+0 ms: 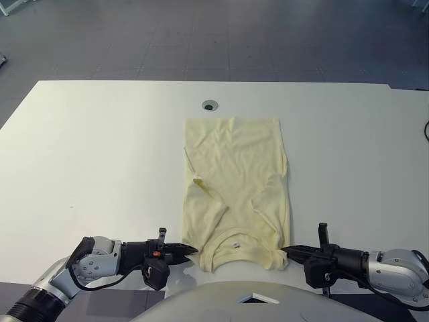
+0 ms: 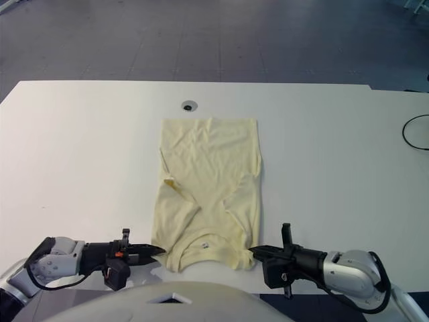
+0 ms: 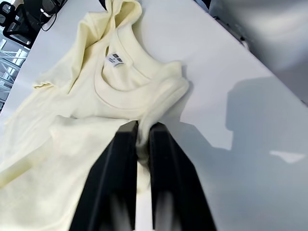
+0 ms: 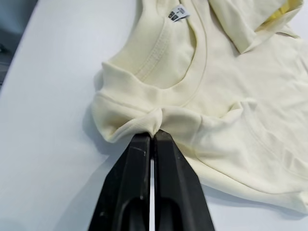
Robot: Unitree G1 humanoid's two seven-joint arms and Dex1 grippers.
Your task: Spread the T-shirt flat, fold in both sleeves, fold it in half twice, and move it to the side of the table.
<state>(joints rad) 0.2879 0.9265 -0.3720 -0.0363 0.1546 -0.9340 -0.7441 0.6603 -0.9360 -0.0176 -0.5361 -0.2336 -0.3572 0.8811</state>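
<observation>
T-shirt (image 1: 234, 181), pale yellow, creased oblong, shoulder corners pinched in black jaws

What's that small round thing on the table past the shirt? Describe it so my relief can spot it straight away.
On the white table, find the pale yellow T-shirt near the middle. Just beyond its far edge, toward the left corner, a small round port is set into the tabletop. It is a dark hole ringed in grey, tiny beside the wrinkled cloth.
</observation>
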